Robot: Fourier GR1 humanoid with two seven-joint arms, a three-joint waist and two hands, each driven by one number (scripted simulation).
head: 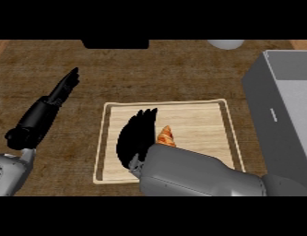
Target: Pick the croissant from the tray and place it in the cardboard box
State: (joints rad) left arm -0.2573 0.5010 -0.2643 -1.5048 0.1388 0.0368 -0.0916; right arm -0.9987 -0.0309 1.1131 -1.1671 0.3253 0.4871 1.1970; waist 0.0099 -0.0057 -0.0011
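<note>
1. Head view: croissant point(166, 137) lies on the tray point(203, 110), touching the right hand point(137, 136), whose fingers look straight, holding nothing.
2. Left hand point(66, 87) rests open, well apart.
3. Judged light, soft, flaky; grasp its middle.
4. Box point(278, 115) stands right of the tray.

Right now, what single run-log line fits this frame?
phase: reaching | right hand: open, over tray, beside croissant | left hand: open, resting | box: awaiting croissant
</note>
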